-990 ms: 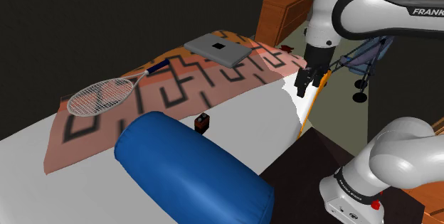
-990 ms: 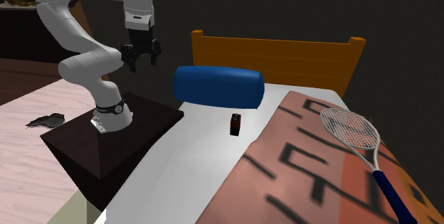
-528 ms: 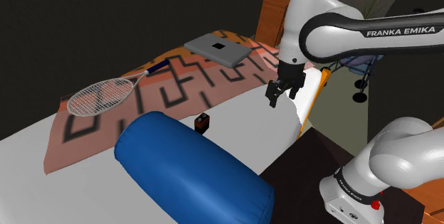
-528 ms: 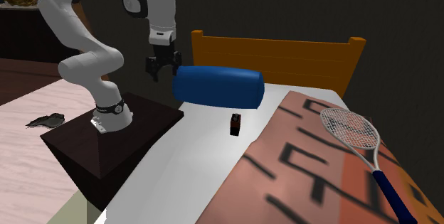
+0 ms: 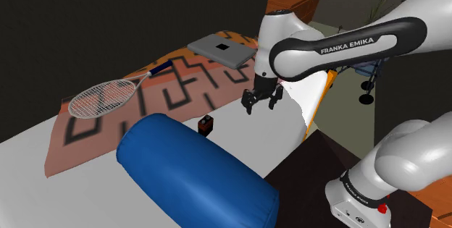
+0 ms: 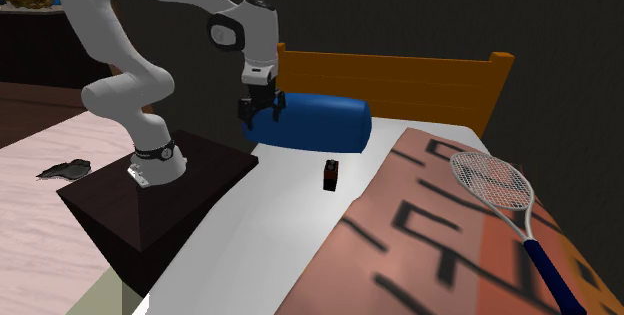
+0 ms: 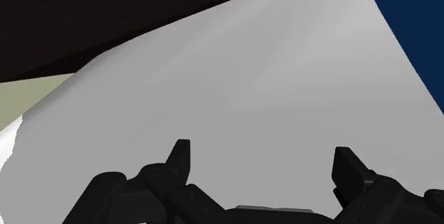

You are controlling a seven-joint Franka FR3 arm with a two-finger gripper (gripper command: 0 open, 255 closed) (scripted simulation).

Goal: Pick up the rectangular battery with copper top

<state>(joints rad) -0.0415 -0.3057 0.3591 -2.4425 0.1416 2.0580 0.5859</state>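
shoulder view gives us the battery (image 5: 207, 124) as a small dark block with a reddish-brown top, standing upright on the white sheet of the bed (image 5: 243, 129). it sits just beyond the long far side of a big blue bolster (image 5: 195, 172) and close to the edge of an orange blanket (image 5: 116, 129) with a dark angular pattern. in the second exterior view we find the battery (image 6: 331, 174) on the sheet (image 6: 265, 218) in front of the bolster (image 6: 308, 123), between it and the blanket (image 6: 430, 238).

nothing touches the battery. we see the gripper (image 5: 261, 106) hanging above the sheet towards the shoulder view's right of the battery, clearly apart from it. in the second exterior view the gripper (image 6: 258, 116) hovers in front of the bolster's left end, up and to the left of the battery. through the wrist view we see the gripper (image 7: 263, 162) released, its two black fingers (image 7: 179, 160) standing wide apart with only bare sheet beyond them.

farther out, a tennis racket (image 5: 101, 96) lies on the blanket, and a flat grey slab (image 5: 221, 49) rests at the blanket's far end. a wooden headboard (image 6: 400, 78) rises behind the bolster, and the arm's dark stand (image 6: 150, 203) stands beside the bed.
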